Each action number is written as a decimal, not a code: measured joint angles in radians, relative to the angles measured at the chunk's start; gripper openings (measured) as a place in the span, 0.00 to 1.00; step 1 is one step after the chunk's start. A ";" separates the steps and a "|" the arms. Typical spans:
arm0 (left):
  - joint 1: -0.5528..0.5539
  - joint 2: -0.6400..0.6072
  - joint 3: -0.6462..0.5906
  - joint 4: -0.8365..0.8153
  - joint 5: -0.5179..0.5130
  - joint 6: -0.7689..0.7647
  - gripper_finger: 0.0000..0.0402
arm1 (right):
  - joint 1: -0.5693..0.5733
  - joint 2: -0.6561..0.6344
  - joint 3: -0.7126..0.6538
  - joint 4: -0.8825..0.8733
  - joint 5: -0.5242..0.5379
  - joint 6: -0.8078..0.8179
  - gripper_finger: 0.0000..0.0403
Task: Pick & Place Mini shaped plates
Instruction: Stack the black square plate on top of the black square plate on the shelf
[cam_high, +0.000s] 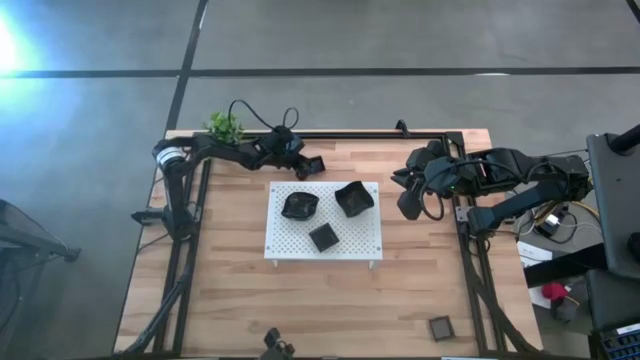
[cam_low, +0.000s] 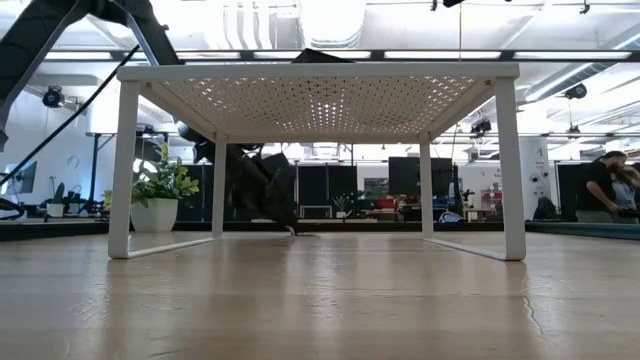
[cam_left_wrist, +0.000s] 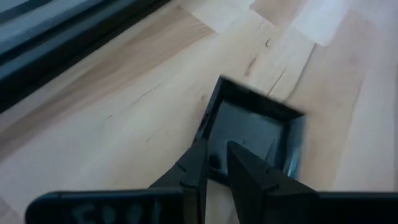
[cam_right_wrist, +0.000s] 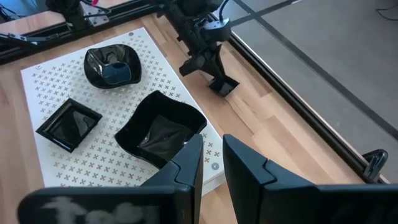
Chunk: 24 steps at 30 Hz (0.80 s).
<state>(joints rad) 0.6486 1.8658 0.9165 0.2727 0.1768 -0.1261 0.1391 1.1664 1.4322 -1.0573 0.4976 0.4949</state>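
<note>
My left gripper (cam_high: 306, 165) is part open around the rim of a small square black plate (cam_high: 315, 165) just beyond the far left corner of the white perforated board (cam_high: 352, 243). On the board lie a rounded plate (cam_high: 299, 205), a wavy-edged plate (cam_high: 353, 197) and a small square plate (cam_high: 323, 237). Another small plate (cam_high: 440, 327) lies on the table near the front right. My right gripper (cam_high: 408, 203) hangs high off the board's right side, its fingers (cam_right_wrist: 186, 168) slightly open with nothing between them. My left gripper straddles the square plate's near rim (cam_left_wrist: 214, 167) close to a corner, one finger (cam_left_wrist: 249, 177) inside the dish and the other (cam_left_wrist: 194, 171) outside. The fingers slant down from the table's left. The plate (cam_right_wrist: 222, 86) is down at about the level of the table top; whether it touches, I cannot tell.
A small green plant (cam_high: 224, 126) stands at the far left corner behind my left arm. A black frame rail (cam_high: 380, 134) runs along the far edge close to the plate at my left gripper. The board stands on legs (cam_low: 124, 170). Bare wood lies in front of it.
</note>
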 joint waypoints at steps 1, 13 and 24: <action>0.000 0.004 0.002 0.000 0.000 0.000 0.14 | 0.000 0.000 0.000 0.000 0.000 0.000 0.14; -0.003 0.007 0.004 0.000 0.000 0.002 0.14 | 0.000 0.000 0.000 0.000 -0.001 -0.001 0.14; -0.004 0.007 0.004 -0.001 -0.002 -0.006 0.11 | 0.000 0.000 0.000 0.000 -0.001 -0.001 0.14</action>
<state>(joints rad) 0.6445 1.8732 0.9203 0.2719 0.1751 -0.1324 0.1391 1.1660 1.4322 -1.0573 0.4965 0.4938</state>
